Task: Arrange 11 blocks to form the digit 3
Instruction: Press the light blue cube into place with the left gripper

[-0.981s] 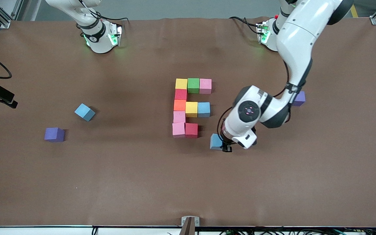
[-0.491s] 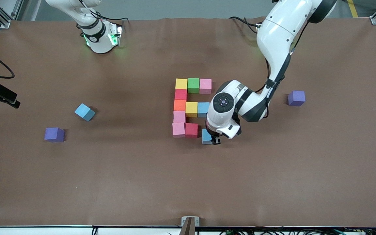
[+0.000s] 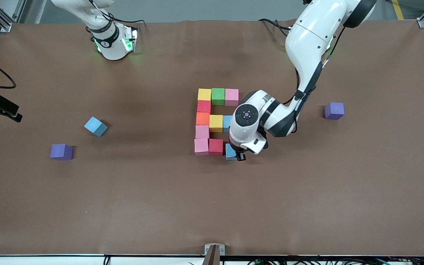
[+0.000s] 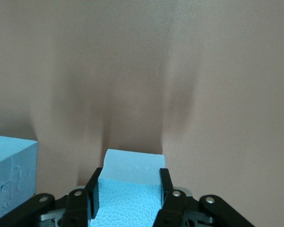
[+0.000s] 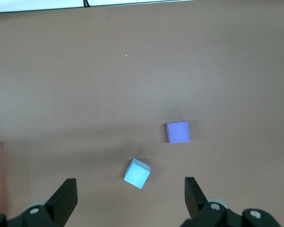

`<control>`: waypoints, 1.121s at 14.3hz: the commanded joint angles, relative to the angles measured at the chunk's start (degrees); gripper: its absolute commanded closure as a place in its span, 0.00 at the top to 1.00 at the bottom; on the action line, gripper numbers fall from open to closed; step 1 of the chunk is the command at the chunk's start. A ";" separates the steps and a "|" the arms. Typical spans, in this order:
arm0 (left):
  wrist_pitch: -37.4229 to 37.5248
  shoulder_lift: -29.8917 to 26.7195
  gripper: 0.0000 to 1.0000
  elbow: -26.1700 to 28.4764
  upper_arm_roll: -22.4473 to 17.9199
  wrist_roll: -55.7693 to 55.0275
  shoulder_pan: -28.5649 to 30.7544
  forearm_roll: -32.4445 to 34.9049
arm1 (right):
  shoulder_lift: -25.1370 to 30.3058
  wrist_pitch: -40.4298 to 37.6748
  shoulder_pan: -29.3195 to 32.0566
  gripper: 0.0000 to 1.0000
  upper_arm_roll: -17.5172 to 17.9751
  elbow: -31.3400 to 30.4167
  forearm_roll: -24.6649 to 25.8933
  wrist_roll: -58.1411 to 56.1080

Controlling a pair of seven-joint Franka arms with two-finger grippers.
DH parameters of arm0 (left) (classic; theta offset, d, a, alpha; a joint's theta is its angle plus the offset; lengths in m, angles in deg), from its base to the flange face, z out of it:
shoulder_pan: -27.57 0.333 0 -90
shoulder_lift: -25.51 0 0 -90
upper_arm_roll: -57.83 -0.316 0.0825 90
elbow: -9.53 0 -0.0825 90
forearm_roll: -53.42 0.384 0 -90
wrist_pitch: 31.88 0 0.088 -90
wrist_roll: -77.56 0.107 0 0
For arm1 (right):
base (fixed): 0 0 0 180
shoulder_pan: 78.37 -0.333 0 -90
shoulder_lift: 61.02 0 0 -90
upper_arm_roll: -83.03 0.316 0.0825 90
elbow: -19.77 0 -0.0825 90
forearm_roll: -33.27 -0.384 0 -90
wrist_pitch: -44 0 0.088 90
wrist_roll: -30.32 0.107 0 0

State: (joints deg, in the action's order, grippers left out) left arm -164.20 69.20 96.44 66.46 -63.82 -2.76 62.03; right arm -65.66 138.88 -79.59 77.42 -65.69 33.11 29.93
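The figure of touching blocks [image 3: 215,123] lies mid-table: yellow, green and pink in the row farthest from the front camera, a red, orange and pink column, and a yellow and light blue middle row. Its nearest row is a pink block [image 3: 201,146] and a red block [image 3: 215,146]. My left gripper [image 3: 236,154] is shut on a light blue block [image 3: 230,152] [image 4: 132,189], held low right beside that red block. Another light blue block [image 3: 95,126] [image 5: 137,173] lies loose toward the right arm's end. My right gripper [image 5: 130,198] hangs open high above it and waits.
One purple cube [image 3: 61,151] [image 5: 178,132] sits near the loose light blue block. A second purple cube [image 3: 334,110] sits toward the left arm's end. The left arm's forearm [image 3: 271,114] hangs over the figure's edge and hides part of the middle-row light blue block [image 4: 12,179].
My left gripper has carried the light blue block toward the figure, from a spot apart to right beside the red block of the nearest row. The right arm has not moved.
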 commanded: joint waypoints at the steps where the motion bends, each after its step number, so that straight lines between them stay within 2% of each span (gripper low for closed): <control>1: 1.20 0.43 0.11 -1.30 -0.72 -1.53 -1.40 0.79 | 1.74 0.39 0.25 1.00 0.25 -2.08 0.78 -0.23; 16: 1.46 0.70 0.13 -0.86 -0.72 -1.44 -2.10 0.88 | 1.74 1.01 0.34 1.00 0.16 -2.26 0.78 -0.14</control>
State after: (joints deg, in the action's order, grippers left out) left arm -163.48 69.42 96.47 66.39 -64.26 -4.10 62.04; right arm -65.66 138.95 -79.57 77.30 -65.75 33.12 29.93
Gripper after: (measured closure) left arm 0.498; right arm 0.000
